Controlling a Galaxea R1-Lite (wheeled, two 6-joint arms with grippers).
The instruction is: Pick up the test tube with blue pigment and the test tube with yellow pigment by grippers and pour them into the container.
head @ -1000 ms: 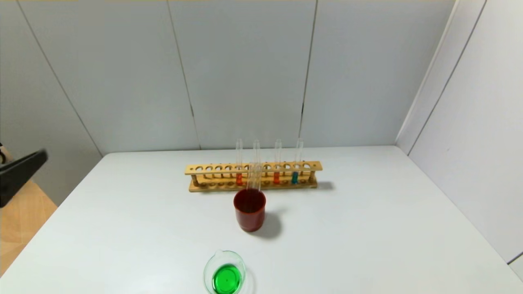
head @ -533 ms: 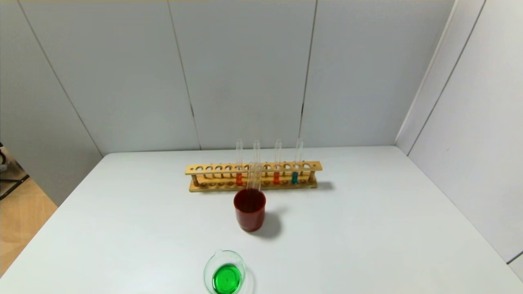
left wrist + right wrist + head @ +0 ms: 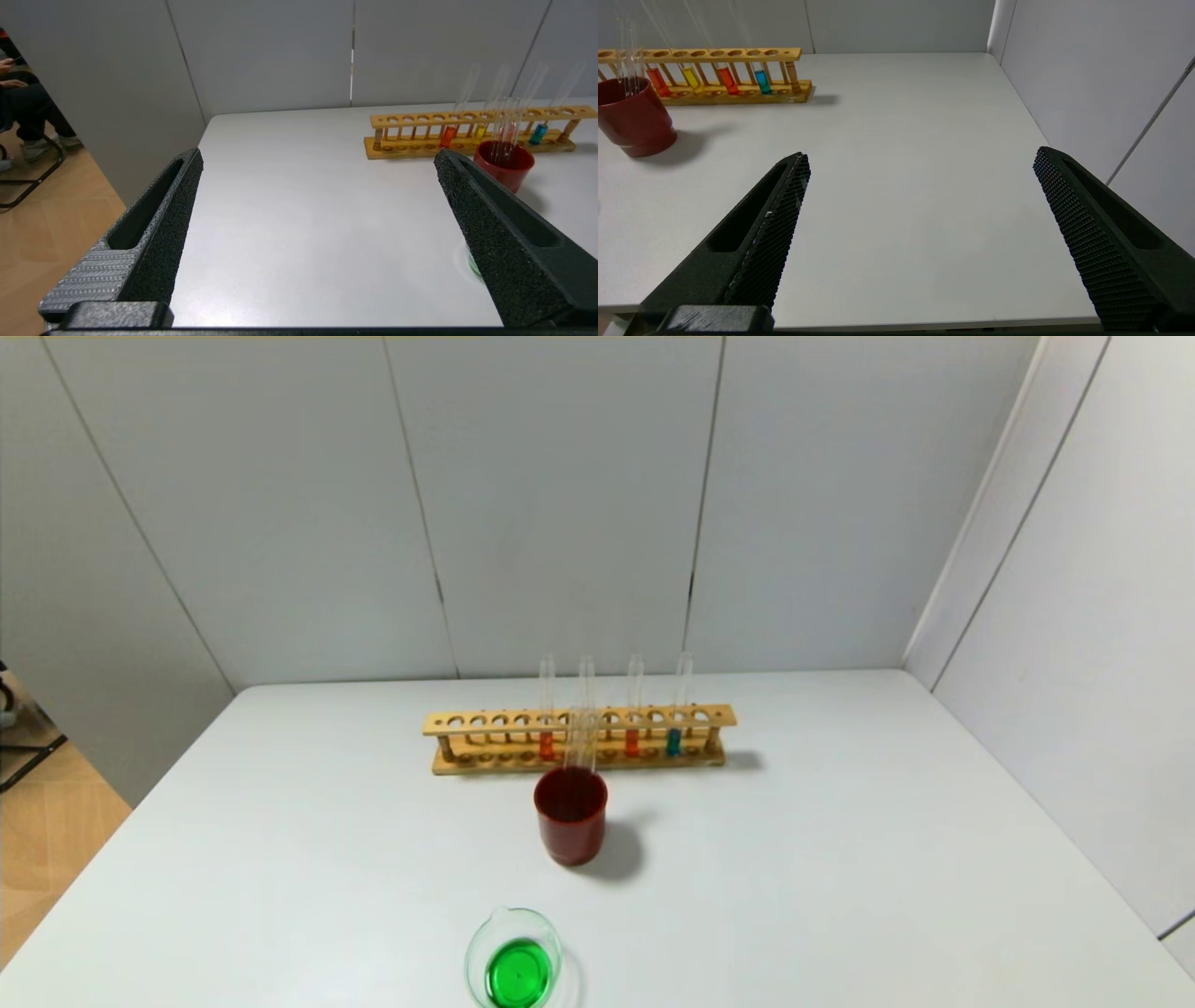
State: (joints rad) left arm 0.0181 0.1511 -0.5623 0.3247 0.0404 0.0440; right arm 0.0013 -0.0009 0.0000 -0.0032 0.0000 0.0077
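White counter (image 3: 840, 859), both tools back at the near edge, nothing held.
Left tool (image 3: 317, 161) and right tool (image 3: 920, 158) gape empty; ahead of them, blue tube (image 3: 762, 81) and yellow tube (image 3: 692, 79) stand upright in the rack (image 3: 738, 55), blue nearer my right tool. Container (image 3: 514, 959) holds green.

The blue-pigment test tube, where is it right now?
The test tube with blue pigment stands upright near the right end of the wooden rack in the head view, just right of an orange-red tube, behind the red cup.
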